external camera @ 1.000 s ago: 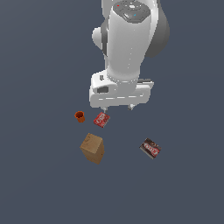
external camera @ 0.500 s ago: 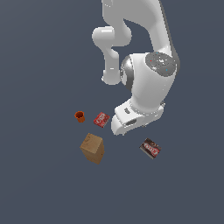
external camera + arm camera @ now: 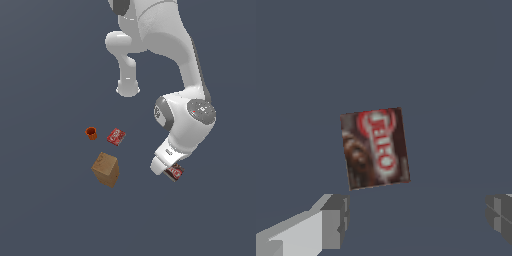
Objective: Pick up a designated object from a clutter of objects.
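1. White arm (image 3: 165,60) fills the upper middle of the exterior view, bends down toward the exterior view's right, wrist low over the floor.
2. Floor (image 3: 45,215) is plain dark grey-blue, everything sits on it.
3. Gripper (image 3: 416,220): wrist view shows two grey fingers (image 3: 336,220) spread wide apart, bare floor between them, nothing held. In the exterior view the fingers are hidden behind the wrist housing.
4. Tan-brown block (image 3: 106,169), biggest item, sits tilted on the exterior view's left of the wrist, well apart from it.
5. Dark brown box (image 3: 375,148) with red-and-white label lies flat, slightly rotated, apart from both fingers in the wrist view. In the exterior view a good part of it (image 3: 175,172) shows just under the wrist end, rest is covered.
6. Red flat packet (image 3: 116,136) lies flat, near and above the block.
7. Orange cup (image 3: 91,132), upright, just beside the packet on the exterior view's left, not touching.
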{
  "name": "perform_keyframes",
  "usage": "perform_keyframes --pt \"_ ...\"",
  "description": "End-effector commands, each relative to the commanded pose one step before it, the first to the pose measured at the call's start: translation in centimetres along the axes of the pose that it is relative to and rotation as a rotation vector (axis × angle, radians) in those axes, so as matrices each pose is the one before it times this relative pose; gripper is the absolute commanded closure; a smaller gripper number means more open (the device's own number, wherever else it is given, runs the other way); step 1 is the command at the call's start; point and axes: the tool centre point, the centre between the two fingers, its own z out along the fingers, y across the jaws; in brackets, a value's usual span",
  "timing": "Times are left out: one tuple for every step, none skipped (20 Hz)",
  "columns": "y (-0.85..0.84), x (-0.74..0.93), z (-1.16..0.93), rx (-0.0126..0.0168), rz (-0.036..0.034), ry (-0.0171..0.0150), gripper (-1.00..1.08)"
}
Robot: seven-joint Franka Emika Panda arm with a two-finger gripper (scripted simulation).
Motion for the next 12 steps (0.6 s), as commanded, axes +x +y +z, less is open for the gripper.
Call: perform_keyframes --pt "-1.027 0.920 1.532 0.00454 -0.04382 0.00632 -0.92" --pt "-0.340 0.280 0.506 0.00181 -0.01373 0.00164 -0.92" --pt "-0.304 0.248 0.454 0.00167 -0.01224 0.00150 -0.92" --pt "-0.269 0.218 0.403 0.00151 -0.01077 0.00135 -0.92" --pt "-0.232 0.187 0.350 0.00133 -0.00930 0.00119 -0.92" --pt "-0.198 0.159 0.297 0.00115 -0.00787 0.00103 -0.92" --pt "-0.162 0.129 0.244 0.00095 -0.00642 0.00085 -0.92" --pt "-0.125 0.100 0.190 0.00075 -0.00497 0.00067 -0.92" --pt "-0.089 0.071 0.136 0.00054 -0.00355 0.00048 -0.92" --pt "-0.054 0.043 0.082 0.00033 -0.00214 0.00029 -0.92" --pt "-0.016 0.013 0.027 0.00010 -0.00068 0.00009 -0.92" --pt "0.030 -0.098 -0.099 0.00023 0.00356 -0.00166 -0.92"
